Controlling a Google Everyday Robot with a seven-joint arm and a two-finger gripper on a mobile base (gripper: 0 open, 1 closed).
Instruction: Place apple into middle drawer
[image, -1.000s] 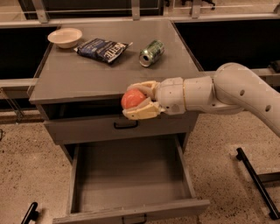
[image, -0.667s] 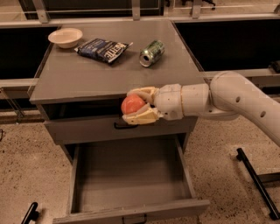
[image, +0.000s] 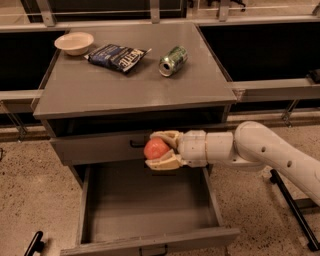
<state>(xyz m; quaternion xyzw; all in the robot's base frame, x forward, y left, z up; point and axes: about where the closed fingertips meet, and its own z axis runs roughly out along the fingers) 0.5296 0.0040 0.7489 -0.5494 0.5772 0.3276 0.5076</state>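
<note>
The apple (image: 155, 148), small, round and orange-red, is held between the cream fingers of my gripper (image: 159, 150). The gripper reaches in from the right on a white arm and hangs in front of the shallow upper drawer front (image: 95, 147). It holds the apple above the back part of the middle drawer (image: 150, 205). That drawer is pulled out, with a broad flat grey floor and low side walls.
On the cabinet top (image: 130, 80) lie a green soda can (image: 172, 60) on its side, a dark blue snack bag (image: 117, 56) and a pale bowl (image: 74, 43). A black loop handle (image: 137, 144) sits left of the apple. Speckled floor surrounds the cabinet.
The gripper with the apple has moved down, from cabinet-top edge level to in front of the upper drawer front, above the open drawer.
</note>
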